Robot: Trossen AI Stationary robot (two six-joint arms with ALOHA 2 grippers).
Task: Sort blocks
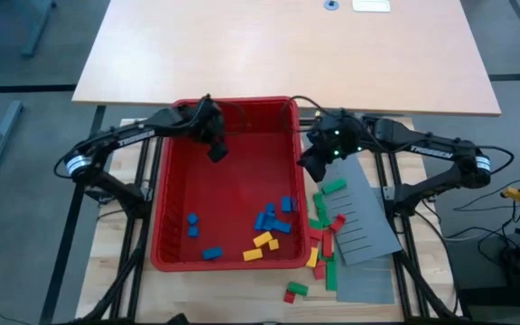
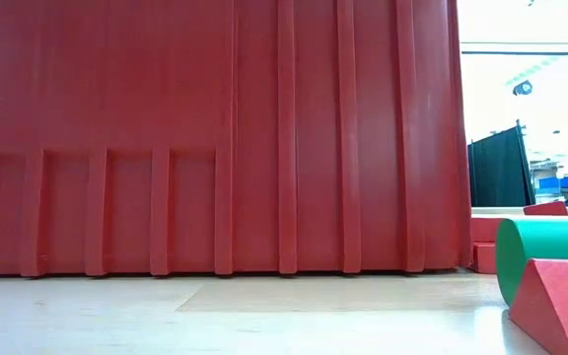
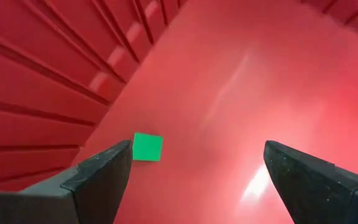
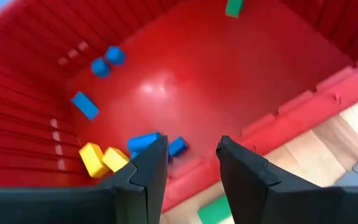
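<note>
My left gripper (image 1: 217, 152) hangs open inside the far part of the red bin (image 1: 163, 190). One green block (image 3: 146, 147) lies flat on the bin floor just ahead of its fingers (image 3: 194, 180), near the bin's wall, untouched. My right gripper (image 1: 311, 168) stands over the bin's right rim, open by a narrow gap (image 4: 191, 167) with nothing between the fingers. Blue blocks (image 1: 273, 215) and yellow blocks (image 1: 262, 242) lie on the bin floor near its front. Green blocks (image 1: 334, 186) and red blocks (image 1: 328, 242) lie outside the bin on the right.
Grey slotted panels (image 1: 366, 226) lie on the table right of the bin, with some blocks on them. The bin's tall ribbed wall (image 2: 215, 138) fills the low view; a green block (image 2: 550, 251) and a red block (image 2: 560, 306) lie beside it.
</note>
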